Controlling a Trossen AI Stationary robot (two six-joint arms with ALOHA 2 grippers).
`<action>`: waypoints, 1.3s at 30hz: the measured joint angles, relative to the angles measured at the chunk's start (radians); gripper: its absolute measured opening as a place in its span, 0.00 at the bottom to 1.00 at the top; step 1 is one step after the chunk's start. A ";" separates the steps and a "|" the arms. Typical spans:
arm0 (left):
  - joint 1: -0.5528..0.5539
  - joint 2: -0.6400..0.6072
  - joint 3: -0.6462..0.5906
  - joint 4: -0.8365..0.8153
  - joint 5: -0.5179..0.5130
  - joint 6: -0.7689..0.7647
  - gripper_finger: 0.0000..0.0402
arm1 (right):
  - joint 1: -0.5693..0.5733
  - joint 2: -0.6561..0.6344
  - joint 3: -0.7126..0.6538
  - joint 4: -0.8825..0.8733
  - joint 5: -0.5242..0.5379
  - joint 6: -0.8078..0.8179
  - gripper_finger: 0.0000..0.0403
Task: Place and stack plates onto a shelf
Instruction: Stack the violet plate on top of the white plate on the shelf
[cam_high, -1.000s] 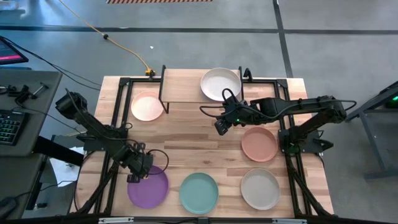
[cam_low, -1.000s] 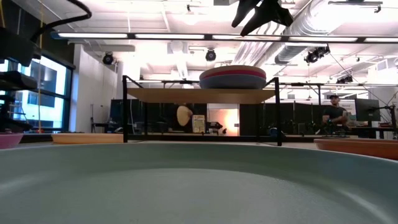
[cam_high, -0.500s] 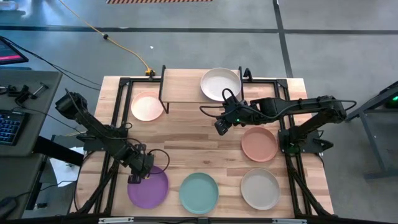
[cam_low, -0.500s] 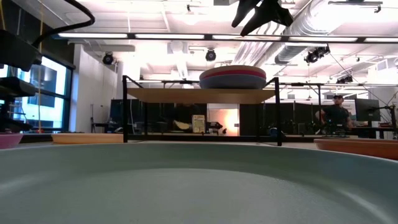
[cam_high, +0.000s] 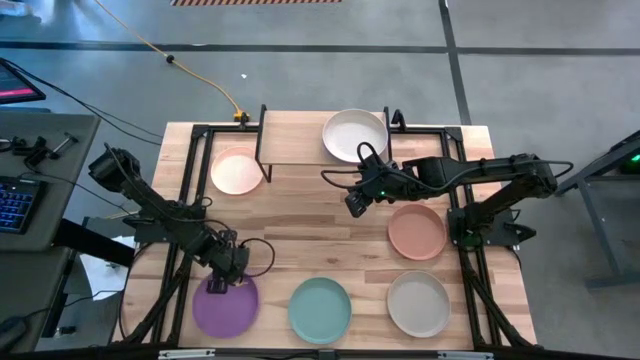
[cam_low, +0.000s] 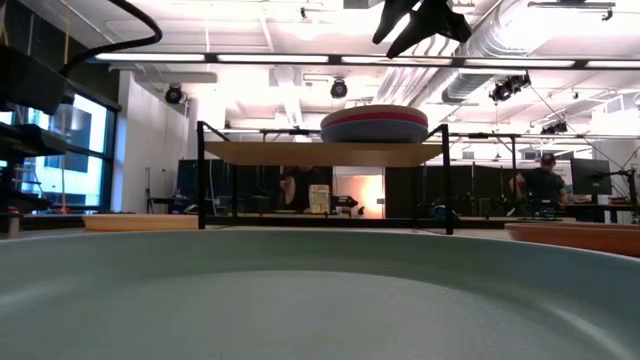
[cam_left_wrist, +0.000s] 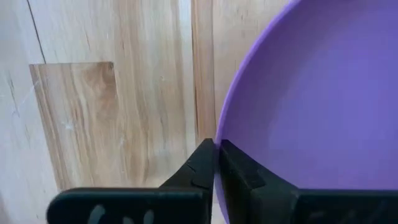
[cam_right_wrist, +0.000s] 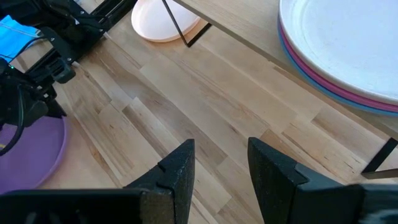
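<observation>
A purple plate (cam_high: 226, 308) lies near the table's front left, and my left gripper (cam_high: 216, 286) is shut on its far rim. The shelf (cam_high: 300, 142) stands at the far edge and carries a stack of plates with a cream one on top (cam_high: 355, 135); the low view shows that stack (cam_low: 373, 123) on the board (cam_low: 320, 152). My right gripper (cam_high: 355, 208) hangs open over bare table in front of the shelf, its fingers (cam_right_wrist: 180, 171) around nothing. A pale pink plate (cam_high: 237, 171), a salmon plate (cam_high: 417, 231), a teal plate (cam_high: 320, 308) and a beige plate (cam_high: 418, 303) rest flat on the table. My left gripper pinches the purple plate's rim (cam_left_wrist: 219, 138) between its two fingers, one finger (cam_left_wrist: 239, 168) inside the plate and the other (cam_left_wrist: 198, 167) outside. The fingers point almost straight down. Whether the plate is off the wood, I cannot tell.
Black frame rails (cam_high: 470, 270) run along the table's left and right sides. Bare wood (cam_high: 300, 235) lies at the table's middle. In the low view the teal plate (cam_low: 320, 300) fills the foreground, and people show in the room behind.
My left gripper has shut on the purple plate's far rim. The plate has shifted a little toward the table's left edge. My right gripper has kept still.
</observation>
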 joint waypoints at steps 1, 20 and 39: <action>0.003 0.000 0.000 0.001 0.000 0.000 0.01 | 0.000 0.000 0.000 0.000 0.000 0.000 0.32; 0.043 -0.083 0.000 -0.024 0.018 -0.020 0.00 | 0.000 0.000 0.000 0.055 -0.064 0.000 0.32; 0.350 -0.291 0.019 -0.050 0.013 -0.056 0.00 | 0.000 0.000 0.000 0.082 -0.099 -0.051 0.32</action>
